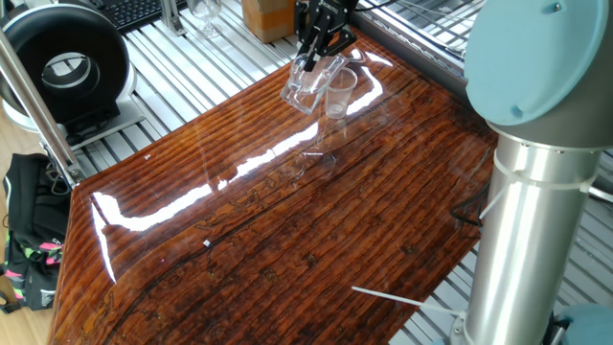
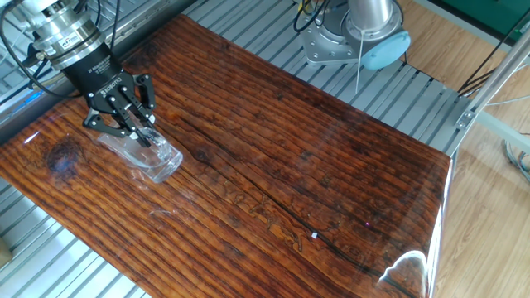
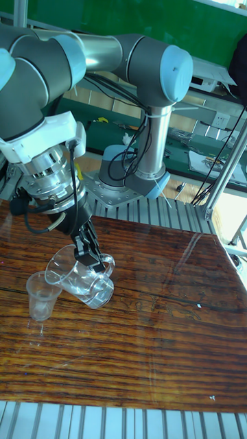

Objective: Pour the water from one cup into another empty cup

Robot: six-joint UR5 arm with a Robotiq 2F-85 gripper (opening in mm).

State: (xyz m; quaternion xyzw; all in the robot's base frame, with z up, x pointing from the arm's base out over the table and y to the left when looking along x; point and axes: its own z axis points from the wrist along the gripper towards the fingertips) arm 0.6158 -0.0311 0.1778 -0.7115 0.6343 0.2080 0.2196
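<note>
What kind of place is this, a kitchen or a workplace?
Most likely a robotics lab or workshop. The wooden table rests on a metal slatted frame, a grey robot arm is bolted beside it, and cables and a keyboard lie around.
</note>
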